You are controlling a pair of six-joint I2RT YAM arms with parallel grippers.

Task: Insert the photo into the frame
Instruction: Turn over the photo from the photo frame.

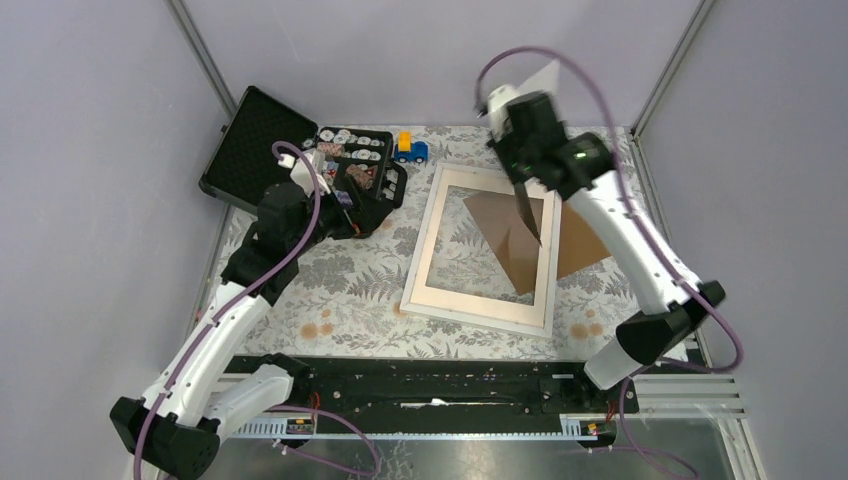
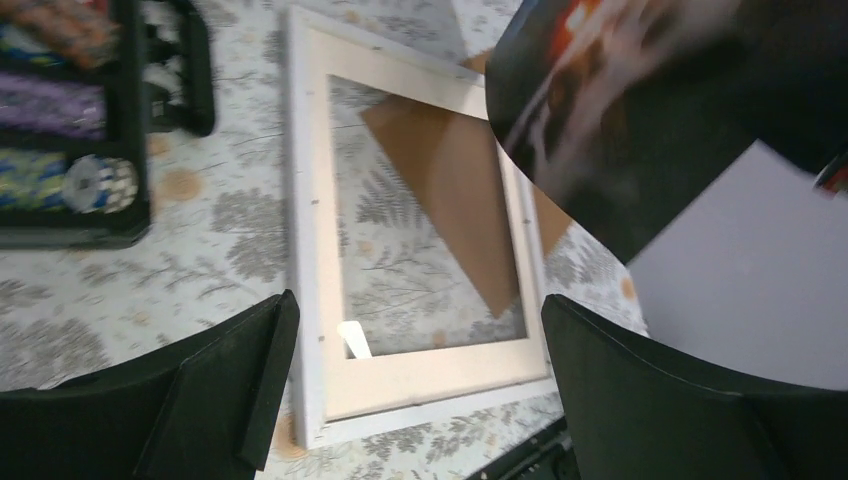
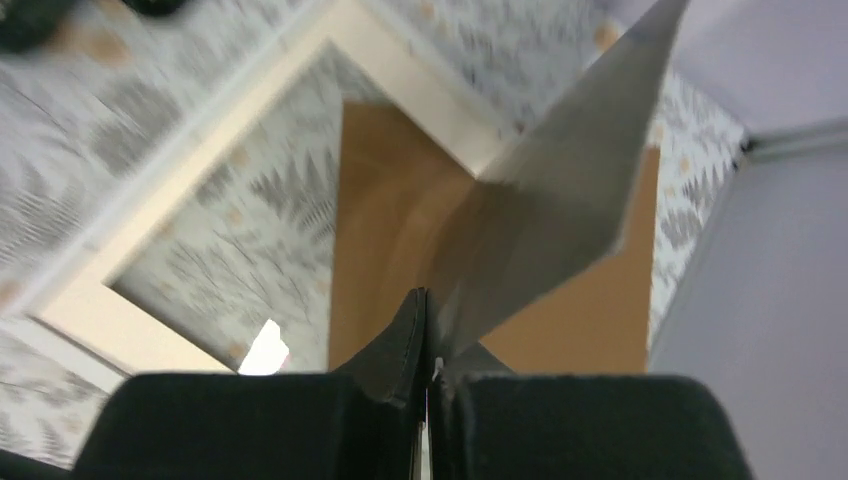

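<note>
My right gripper [image 1: 519, 172] [image 3: 428, 335] is shut on the photo [image 1: 526, 212], pinching one corner and holding it in the air over the frame's right side. The print hangs nearly edge-on in the top view. Its dark face with an orange-red patch [image 2: 620, 130] shows in the left wrist view, and its pale back [image 3: 560, 210] in the right wrist view. The white frame [image 1: 470, 317] [image 2: 305, 250] [image 3: 170, 160] lies flat on the patterned cloth, a cream border inside it. My left gripper [image 1: 343, 208] [image 2: 415, 370] hovers open and empty left of the frame.
A brown backing board [image 1: 585, 245] [image 2: 450, 190] [image 3: 390, 210] lies askew under the frame, sticking out past its right rail. An open black case [image 1: 250, 150] with small round items and a blue-and-yellow toy truck [image 1: 410, 148] stand at the back left. Grey walls enclose the table.
</note>
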